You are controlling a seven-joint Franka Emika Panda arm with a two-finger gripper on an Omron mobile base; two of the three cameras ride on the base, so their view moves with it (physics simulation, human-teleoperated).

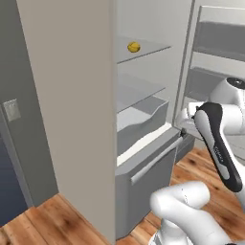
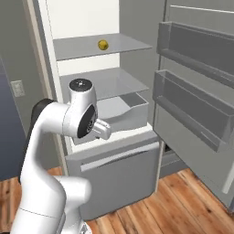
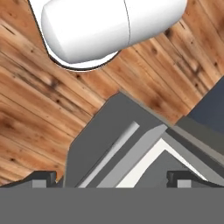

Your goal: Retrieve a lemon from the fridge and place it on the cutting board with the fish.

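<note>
The fridge (image 1: 72,95) stands open, its door (image 2: 196,105) swung out to the right. A small yellow lemon (image 1: 133,47) lies on the upper grey shelf (image 2: 103,44), well above my hand. My gripper (image 3: 114,178) is open with nothing between its widely spread fingertips (image 3: 43,176). It points down over the front corner of the fridge's lower drawer (image 3: 109,144). In the left base view the hand (image 1: 187,115) hangs just above that drawer's right end, in front of the door. The cutting board and the fish are out of view.
Two grey door bins (image 2: 192,109) jut from the open door on the right. A crisper bin (image 2: 123,112) sits under the middle shelf. Wooden floor (image 1: 57,220) lies in front of the fridge. A wall switch plate (image 1: 12,110) is at the left.
</note>
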